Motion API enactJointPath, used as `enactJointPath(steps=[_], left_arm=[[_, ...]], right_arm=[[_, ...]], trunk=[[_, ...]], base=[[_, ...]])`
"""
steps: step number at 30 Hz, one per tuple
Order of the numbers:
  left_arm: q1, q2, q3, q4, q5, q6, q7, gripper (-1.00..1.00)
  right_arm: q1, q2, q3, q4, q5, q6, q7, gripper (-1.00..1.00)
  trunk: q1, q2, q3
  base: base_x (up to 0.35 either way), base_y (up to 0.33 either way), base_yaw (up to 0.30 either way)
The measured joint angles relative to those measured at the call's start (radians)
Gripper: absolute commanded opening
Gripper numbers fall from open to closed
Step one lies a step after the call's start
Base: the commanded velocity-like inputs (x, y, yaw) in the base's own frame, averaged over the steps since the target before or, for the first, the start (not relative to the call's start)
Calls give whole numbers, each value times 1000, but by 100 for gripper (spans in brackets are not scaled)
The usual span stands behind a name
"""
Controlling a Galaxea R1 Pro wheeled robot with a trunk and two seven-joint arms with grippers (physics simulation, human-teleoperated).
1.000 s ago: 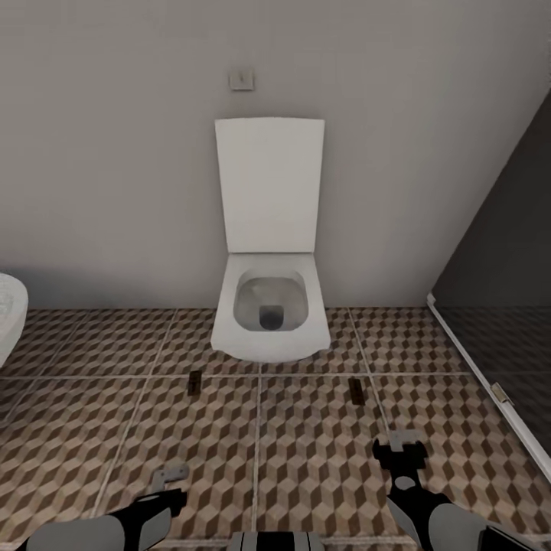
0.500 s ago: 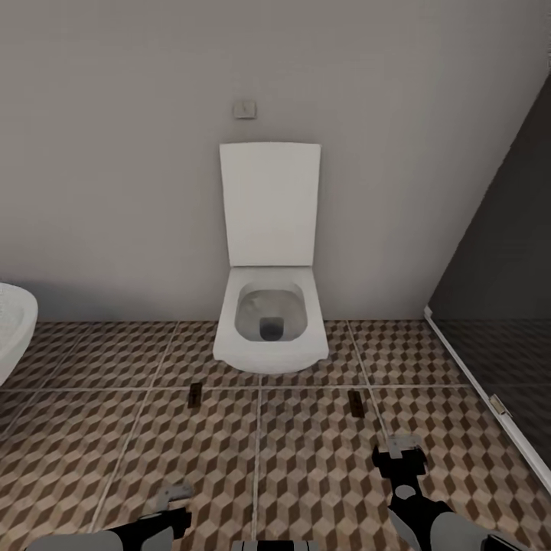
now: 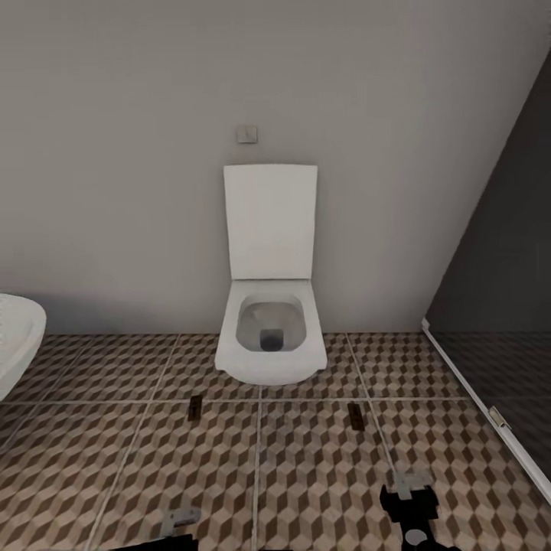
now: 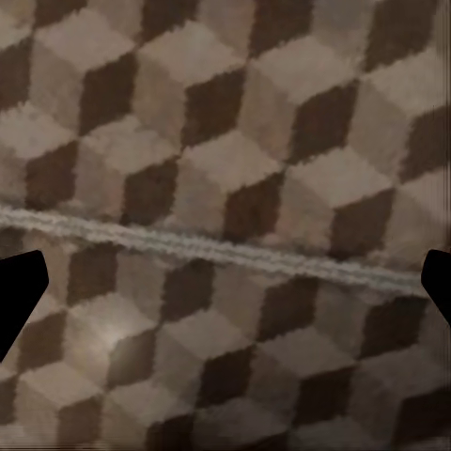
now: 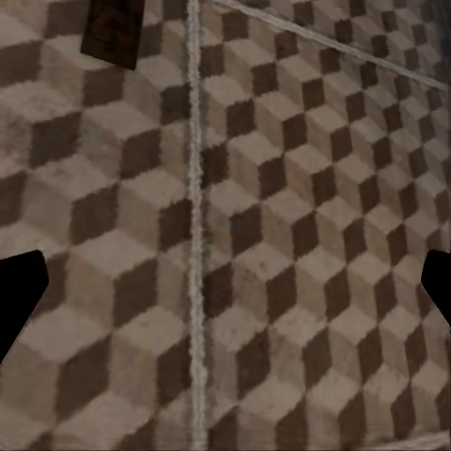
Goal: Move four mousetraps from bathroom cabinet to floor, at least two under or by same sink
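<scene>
Two grippers are showing at the near edge of the head view: the left gripper (image 3: pixel 180 522) and the right gripper (image 3: pixel 411 490), both hanging over the floor (image 3: pixel 306 474). Each wrist view is showing dark fingertips spread wide to the frame sides with nothing between them. Two traps are lying flat on the tiles just ahead of the toilet (image 3: pixel 266 337): trap one (image 3: pixel 195 408) toward the left and trap two (image 3: pixel 356 415) toward the right, well apart. Judged light, stiff and thin; the sprung metal parts could snap, so grasping across the wooden edges is advisable. A white basin edge (image 3: pixel 19 340) is showing far left. No legible writing is appearing anywhere
</scene>
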Motion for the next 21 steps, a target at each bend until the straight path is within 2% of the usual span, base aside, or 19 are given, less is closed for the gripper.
enactJointPath(steps=[4,10,21], left_arm=[[7,0,0,-18,0,0,0,100],[20,1,1,-40,1,0,0,100],[32,4,1,-44,2,2,6,100]], right_arm=[[41,1,1,0,0,0,0,100],[99,1,1,0,-1,0,1,100],[146,1,1,1,-2,5,1,100]], trunk=[[-3,3,15],[-26,45,34],[-68,122,69]], base=[[0,0,0],[0,0,0],[0,0,0]])
